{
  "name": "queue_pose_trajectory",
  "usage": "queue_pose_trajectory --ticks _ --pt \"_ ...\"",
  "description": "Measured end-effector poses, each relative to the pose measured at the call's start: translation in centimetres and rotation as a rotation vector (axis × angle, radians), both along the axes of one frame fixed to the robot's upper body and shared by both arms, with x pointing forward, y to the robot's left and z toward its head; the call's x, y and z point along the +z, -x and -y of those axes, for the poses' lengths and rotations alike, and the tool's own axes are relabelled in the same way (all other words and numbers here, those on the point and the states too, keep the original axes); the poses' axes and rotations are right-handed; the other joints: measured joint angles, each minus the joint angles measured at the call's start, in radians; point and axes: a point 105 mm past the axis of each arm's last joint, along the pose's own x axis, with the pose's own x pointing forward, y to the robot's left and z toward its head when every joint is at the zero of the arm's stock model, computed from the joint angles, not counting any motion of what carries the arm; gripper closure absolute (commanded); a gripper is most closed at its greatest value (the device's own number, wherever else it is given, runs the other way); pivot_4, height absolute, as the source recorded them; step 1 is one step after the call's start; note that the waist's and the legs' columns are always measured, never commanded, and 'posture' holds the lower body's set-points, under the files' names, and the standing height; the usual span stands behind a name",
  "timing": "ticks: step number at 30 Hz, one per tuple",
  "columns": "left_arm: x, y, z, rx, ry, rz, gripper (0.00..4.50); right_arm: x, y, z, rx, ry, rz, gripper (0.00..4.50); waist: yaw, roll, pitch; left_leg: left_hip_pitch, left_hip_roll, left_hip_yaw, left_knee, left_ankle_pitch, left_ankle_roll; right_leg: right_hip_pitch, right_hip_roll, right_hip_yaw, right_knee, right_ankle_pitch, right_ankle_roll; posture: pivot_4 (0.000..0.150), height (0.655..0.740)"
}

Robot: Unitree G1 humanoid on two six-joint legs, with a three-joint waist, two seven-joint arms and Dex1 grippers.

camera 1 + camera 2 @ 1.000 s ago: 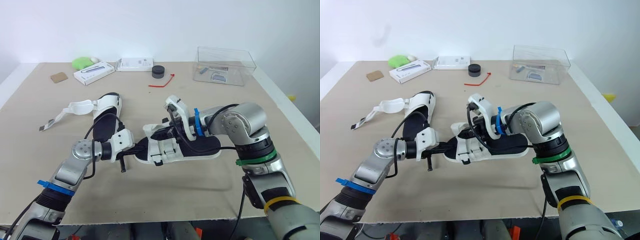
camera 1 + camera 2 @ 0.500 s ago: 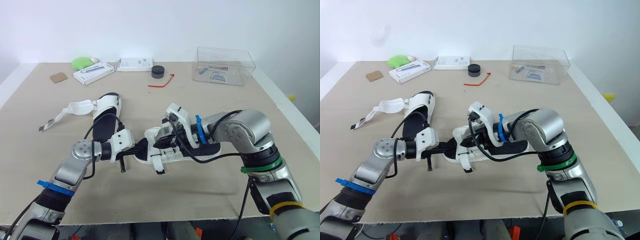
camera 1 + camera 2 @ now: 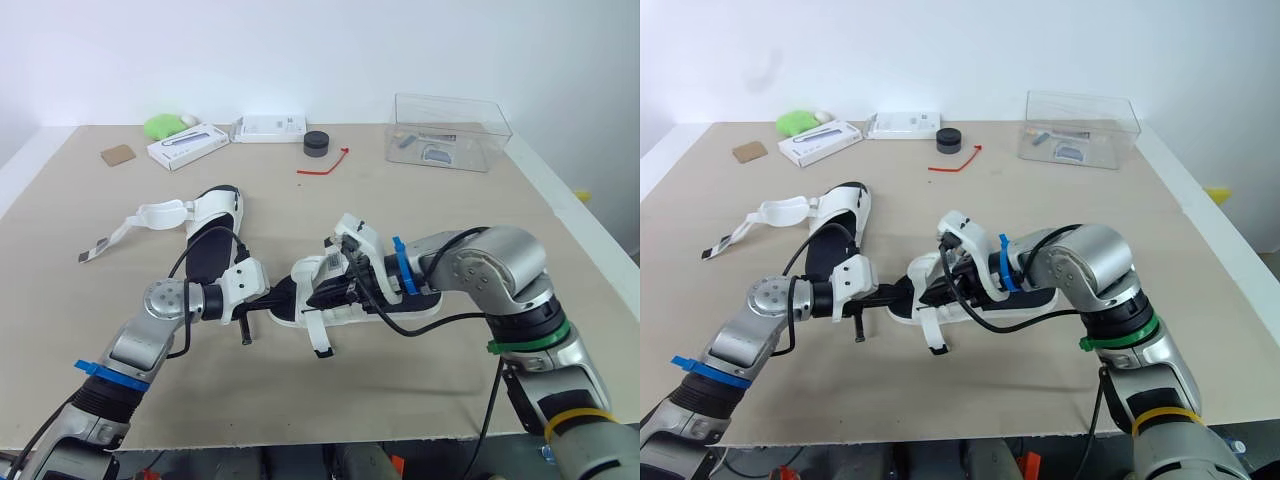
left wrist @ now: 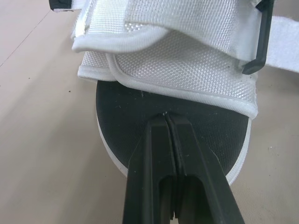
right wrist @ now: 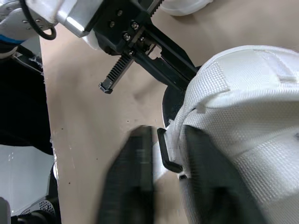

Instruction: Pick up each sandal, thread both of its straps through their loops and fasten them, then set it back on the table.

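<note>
A white sandal with a black footbed (image 3: 400, 292) lies mid-table. My left gripper (image 3: 274, 301) is shut on the toe edge of its sole (image 4: 168, 116). My right gripper (image 3: 326, 291) sits at the sandal's front strap (image 5: 243, 93). Its fingers (image 5: 135, 177) are blurred and stand apart on either side of the black loop (image 5: 164, 153). A loose strap end (image 3: 319, 340) hangs toward the table's near edge. The second sandal (image 3: 212, 235) lies to the left with its strap (image 3: 150, 214) spread open.
Along the far edge stand a clear plastic box (image 3: 450, 130), a black round puck (image 3: 317, 143), a red tie (image 3: 325, 165), two white boxes (image 3: 187, 145) (image 3: 270, 128), a green object (image 3: 163, 125) and a brown card (image 3: 118, 154).
My right gripper has moved a little toward the table's near edge, and the sandal still lies flat. The strap end now hangs loose. The left arm has held still.
</note>
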Motion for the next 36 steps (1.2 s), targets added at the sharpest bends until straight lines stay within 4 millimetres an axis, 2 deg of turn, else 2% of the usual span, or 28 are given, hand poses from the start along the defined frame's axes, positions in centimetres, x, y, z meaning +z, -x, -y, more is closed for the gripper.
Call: queue_pose_trajectory --ticks 3,4,8,11,14,18,28,32,36 --pt "0.0 0.0 -0.1 -0.002 -0.003 -0.002 4.50 2.3 0.5 1.6 0.032 -0.056 0.020 0.60 0.001 0.000 0.000 0.000 0.000 0.000 0.000 0.000 0.000 0.000 0.000 0.000 0.000 0.000 0.000 0.150 0.7261" --pt "-0.1 0.1 -0.1 -0.002 -0.005 -0.003 4.50 2.6 0.7 1.8 0.043 -0.060 0.019 0.42 0.000 0.000 0.000 0.001 0.000 0.000 0.000 0.000 0.000 0.000 0.000 0.000 0.000 0.000 0.000 0.150 0.7261" --pt "-0.1 -0.1 -0.2 -0.003 -0.007 -0.005 4.50 2.5 4.0 2.7 0.173 -0.067 -0.106 0.42 0.001 0.000 0.000 0.001 0.000 -0.001 0.000 0.000 0.001 0.001 0.001 -0.001 0.000 -0.002 0.001 0.150 0.7261" --pt "0.0 -0.1 -0.2 -0.008 -0.009 -0.007 4.50 0.4 4.7 2.7 0.171 -0.034 -0.161 0.42 0.000 0.000 0.000 0.002 0.000 0.000 0.000 0.000 0.000 0.001 0.001 0.000 0.000 -0.002 0.001 0.150 0.7261" --pt "0.1 -0.2 -0.1 -0.009 -0.007 -0.006 4.50 -2.0 4.5 2.0 0.125 -0.008 -0.196 0.42 0.001 0.000 0.000 0.002 0.000 0.000 0.000 0.001 0.000 0.001 0.001 0.000 0.001 -0.001 0.002 0.150 0.7261" --pt "0.1 -0.2 0.0 -0.013 -0.007 -0.007 4.50 -3.6 3.4 2.3 0.036 0.019 -0.202 0.42 0.001 0.000 0.000 0.002 0.000 0.000 0.000 0.001 0.000 0.001 0.000 0.000 0.001 -0.001 0.002 0.150 0.7261" --pt "-0.1 -0.3 -0.2 -0.002 -0.010 -0.011 4.50 -4.5 2.1 1.0 -0.006 0.014 -0.208 0.42 -0.001 0.000 0.000 0.003 0.000 0.000 0.001 0.002 0.000 0.001 0.001 0.000 0.001 0.001 0.001 0.150 0.7261" --pt "-0.1 -0.4 -0.4 0.006 -0.012 -0.009 4.50 -4.5 1.0 0.8 -0.035 0.011 -0.185 1.69 -0.001 0.000 0.000 0.003 0.000 0.000 0.001 0.002 0.000 0.001 0.002 0.000 0.001 0.001 0.001 0.150 0.7261" --pt "0.1 -0.4 -0.3 0.003 -0.011 -0.004 4.50 -4.4 0.6 0.3 -0.024 0.016 -0.163 3.64 0.000 0.000 0.000 0.002 0.000 0.000 0.000 0.002 0.000 0.001 0.002 0.000 0.001 0.001 0.001 0.150 0.7261"
